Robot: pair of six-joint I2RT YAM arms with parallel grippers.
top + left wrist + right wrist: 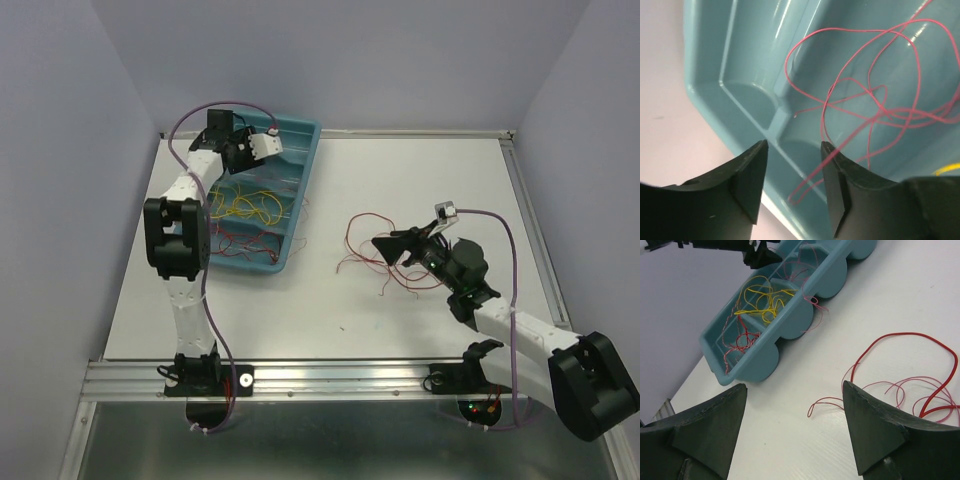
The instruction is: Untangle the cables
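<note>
Teal tray (298, 135) at far left holds yellow cables (252, 205) and red cables (742, 338). On the white table (420, 180), loose cables (910, 333) look red, some perhaps pink.

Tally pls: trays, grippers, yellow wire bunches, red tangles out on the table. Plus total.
Teal tray: 1
Grippers: 2, left gripper and right gripper
Yellow wire bunch: 1, in the tray
Red tangle on the table: 1
Total: 5
Red wires inside the tray not counted.

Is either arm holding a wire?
No. The left gripper hangs open over the tray, the right gripper open beside the red wires; neither holds anything.
</note>
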